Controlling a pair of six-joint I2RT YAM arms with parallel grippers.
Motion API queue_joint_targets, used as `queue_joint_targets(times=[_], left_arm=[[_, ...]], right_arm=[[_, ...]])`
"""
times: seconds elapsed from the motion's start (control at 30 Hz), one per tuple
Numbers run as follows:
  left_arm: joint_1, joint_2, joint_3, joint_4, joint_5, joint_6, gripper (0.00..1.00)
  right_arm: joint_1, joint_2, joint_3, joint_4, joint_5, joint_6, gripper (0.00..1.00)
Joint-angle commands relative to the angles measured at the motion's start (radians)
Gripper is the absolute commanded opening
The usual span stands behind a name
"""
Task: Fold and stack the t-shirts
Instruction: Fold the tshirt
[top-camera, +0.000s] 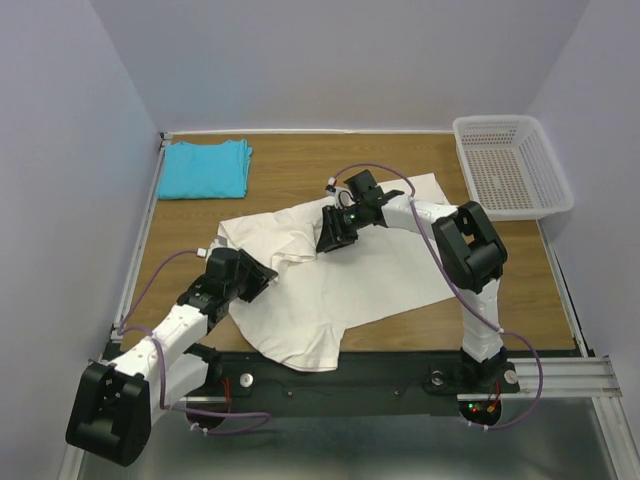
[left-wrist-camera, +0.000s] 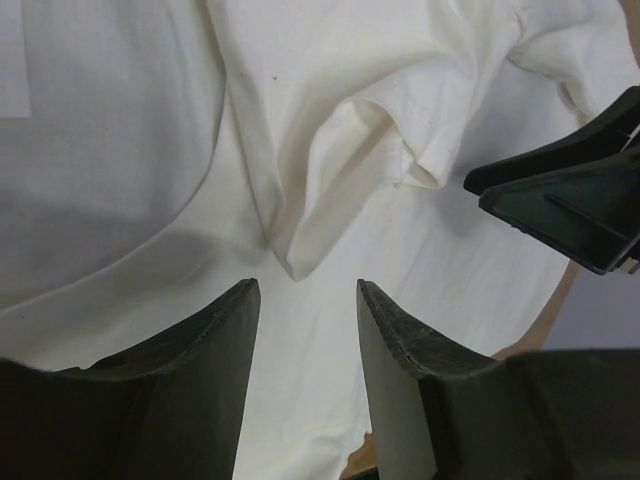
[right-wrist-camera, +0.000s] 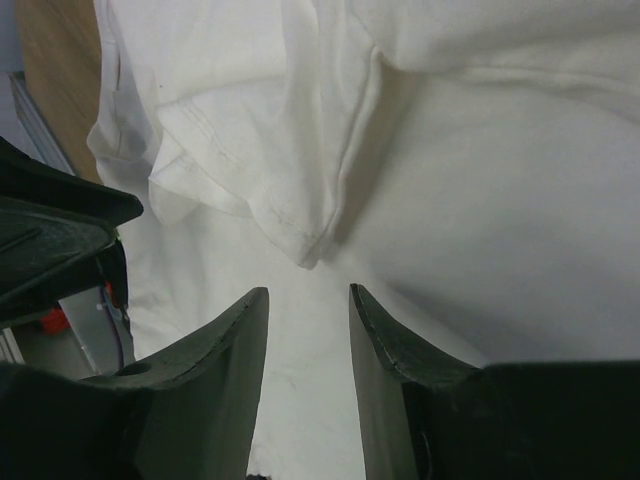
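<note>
A large cream t-shirt (top-camera: 350, 270) lies partly spread and rumpled in the middle of the table, a sleeve folded over near its left side. A turquoise t-shirt (top-camera: 205, 167) lies folded at the far left corner. My left gripper (top-camera: 262, 275) is open and empty, low over the cream shirt's left part; a folded sleeve corner (left-wrist-camera: 300, 262) lies just ahead of its fingers (left-wrist-camera: 225, 340). My right gripper (top-camera: 328, 243) is open and empty over the shirt's upper middle, a sleeve hem corner (right-wrist-camera: 308, 255) just beyond its fingertips (right-wrist-camera: 245, 330).
A white perforated plastic basket (top-camera: 512, 165) stands at the far right of the wooden table (top-camera: 300, 160). White walls close in the left, back and right. The arm bases sit along the black rail at the near edge.
</note>
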Motion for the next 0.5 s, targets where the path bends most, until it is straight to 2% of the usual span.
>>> queue_joint_targets(times=[0.0,0.47], left_arm=[[0.001,0.026,0.027,0.024,-0.067,0.066,0.54],[0.0,0.118,0.029,0.083,-0.057,0.122,0.53]], right_arm=[[0.016,0.012,0.045,0.043,-0.005,0.03,0.44],[0.036,0.088,0.102,0.042,-0.003,0.068,0.44]])
